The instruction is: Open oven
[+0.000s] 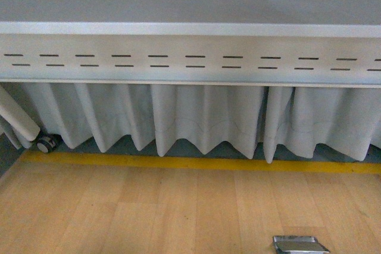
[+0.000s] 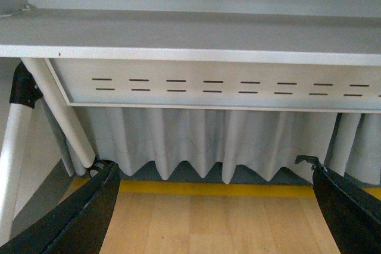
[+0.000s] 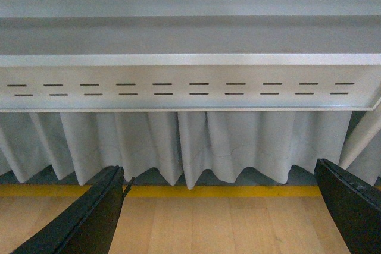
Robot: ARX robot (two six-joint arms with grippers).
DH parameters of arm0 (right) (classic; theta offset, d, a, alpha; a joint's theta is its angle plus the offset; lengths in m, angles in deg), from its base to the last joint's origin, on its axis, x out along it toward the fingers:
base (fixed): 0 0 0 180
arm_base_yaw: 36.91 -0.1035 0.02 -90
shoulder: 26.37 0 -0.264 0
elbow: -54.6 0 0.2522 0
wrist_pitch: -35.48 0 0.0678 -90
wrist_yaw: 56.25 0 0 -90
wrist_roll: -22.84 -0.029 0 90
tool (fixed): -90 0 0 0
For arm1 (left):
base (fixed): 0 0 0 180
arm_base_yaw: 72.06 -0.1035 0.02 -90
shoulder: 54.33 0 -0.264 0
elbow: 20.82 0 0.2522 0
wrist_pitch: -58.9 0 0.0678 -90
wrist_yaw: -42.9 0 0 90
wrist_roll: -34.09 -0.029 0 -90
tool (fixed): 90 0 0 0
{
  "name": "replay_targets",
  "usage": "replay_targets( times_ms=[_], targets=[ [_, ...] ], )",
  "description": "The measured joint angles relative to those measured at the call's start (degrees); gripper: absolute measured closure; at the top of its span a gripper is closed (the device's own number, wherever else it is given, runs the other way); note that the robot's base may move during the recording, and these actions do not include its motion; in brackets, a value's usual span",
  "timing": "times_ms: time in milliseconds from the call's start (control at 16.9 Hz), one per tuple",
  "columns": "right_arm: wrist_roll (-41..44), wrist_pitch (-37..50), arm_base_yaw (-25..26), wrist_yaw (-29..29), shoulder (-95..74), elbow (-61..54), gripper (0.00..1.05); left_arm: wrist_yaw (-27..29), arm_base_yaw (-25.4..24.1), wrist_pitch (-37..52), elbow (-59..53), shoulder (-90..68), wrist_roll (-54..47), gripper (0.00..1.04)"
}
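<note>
- Front view: looks from low down at the grey rim of a desk [image 1: 190,28], with a slotted panel [image 1: 190,60] beneath and a pleated pale curtain [image 1: 202,117] hanging to a yellow line [image 1: 196,163] on the wooden floor [image 1: 149,212]. Far left, a white leg [image 1: 18,114] and a caster [image 1: 46,143]; near right, a small metal piece [image 1: 299,244]. Oven out of view, so nothing to tell of its look or place.
- Left wrist view: left pincer [image 2: 209,168] spread wide, black fingers [image 2: 89,206] holding nothing, facing slotted panel and curtain.
- Right wrist view: right pincer [image 3: 219,168] likewise spread wide and empty, before panel, curtain and yellow line.
</note>
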Motion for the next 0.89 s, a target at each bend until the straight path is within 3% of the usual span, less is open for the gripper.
replay_targets(
  times_ms=[890],
  targets=[
    [0.00,0.00,0.00,0.00,0.00,0.00,0.06,0.00,0.00,0.00,0.00,0.00,0.00,0.07]
  ],
)
